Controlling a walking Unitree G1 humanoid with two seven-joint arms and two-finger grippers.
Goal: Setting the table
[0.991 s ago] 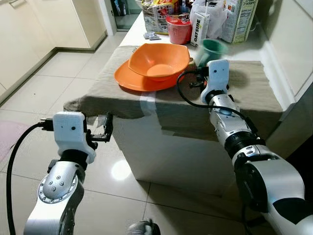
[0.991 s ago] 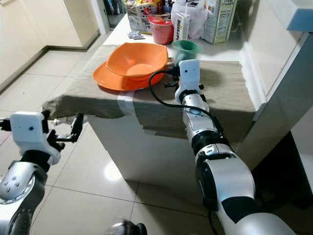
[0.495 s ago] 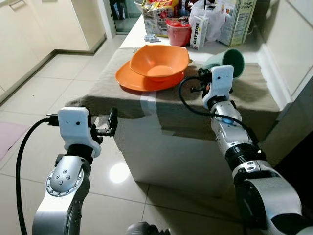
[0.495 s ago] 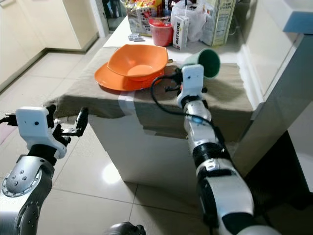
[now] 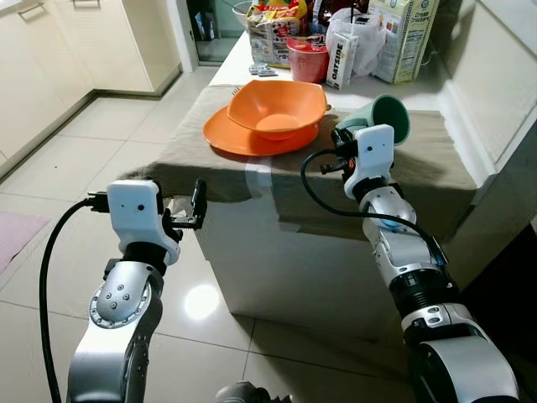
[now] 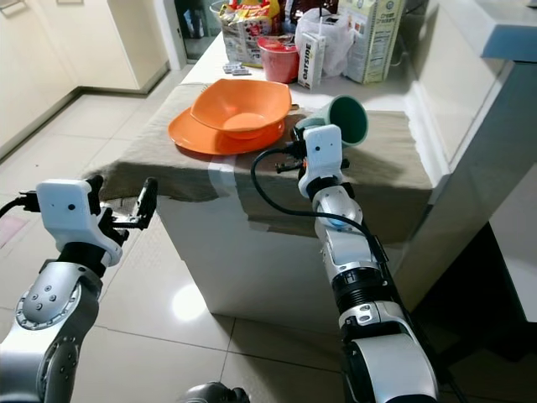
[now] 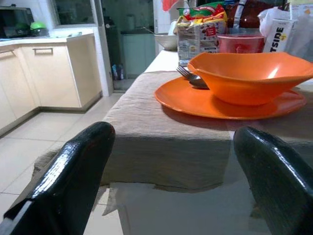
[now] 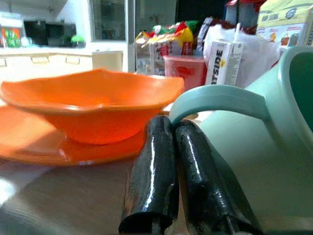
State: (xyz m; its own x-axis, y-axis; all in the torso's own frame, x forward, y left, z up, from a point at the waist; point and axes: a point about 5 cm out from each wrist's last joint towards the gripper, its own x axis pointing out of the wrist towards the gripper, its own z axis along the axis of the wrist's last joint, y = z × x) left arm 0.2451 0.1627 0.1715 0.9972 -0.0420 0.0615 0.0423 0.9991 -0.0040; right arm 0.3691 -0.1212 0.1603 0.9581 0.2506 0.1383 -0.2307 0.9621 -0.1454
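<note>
Cartons (image 5: pixel 401 34) crowd behind the orange bowl (image 5: pixel 277 107); right gripper (image 8: pixel 182 169) clenched on tilted green mug's handle, left gripper (image 5: pixel 195 204) spread.

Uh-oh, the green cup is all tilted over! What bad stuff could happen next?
1. The mug leans on its side. The right gripper has its fingers shut on the handle, but the mug might still slip and roll.
2. The bowl on its plate sits close by, so a swing of that arm could knock them.
3. The cloth hangs over the table edge near the open left gripper. A snag could drag everything.
</note>
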